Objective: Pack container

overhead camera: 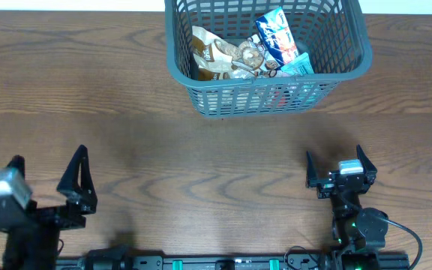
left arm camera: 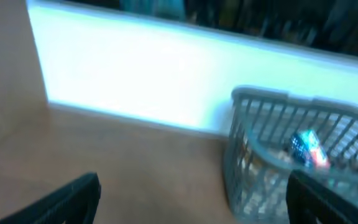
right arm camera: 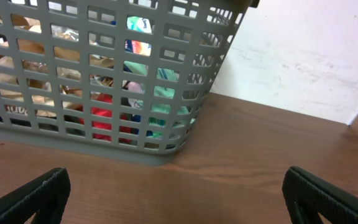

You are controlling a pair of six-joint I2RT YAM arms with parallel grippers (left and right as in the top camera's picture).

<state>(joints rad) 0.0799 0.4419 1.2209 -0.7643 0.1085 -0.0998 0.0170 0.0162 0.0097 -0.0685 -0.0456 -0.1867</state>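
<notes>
The container (overhead camera: 268,94) is a grey slotted basket at the table's far middle. It holds snack packets: a brown one (overhead camera: 214,54), a blue one (overhead camera: 276,37) and a teal one (overhead camera: 298,66). My left gripper (overhead camera: 49,176) stands open near the front left corner, nothing between its fingers. My right gripper (overhead camera: 334,166) stands open at the front right, also with nothing in it. The left wrist view is blurred; it shows the container (left arm camera: 272,155) ahead to the right. In the right wrist view the container's lattice wall (right arm camera: 104,124) fills the upper left, with packets showing through the slots.
The wooden table (overhead camera: 201,165) stretches between both grippers and the basket. A white wall (right arm camera: 303,56) rises behind the table. The arms' base rail (overhead camera: 223,262) runs along the front edge.
</notes>
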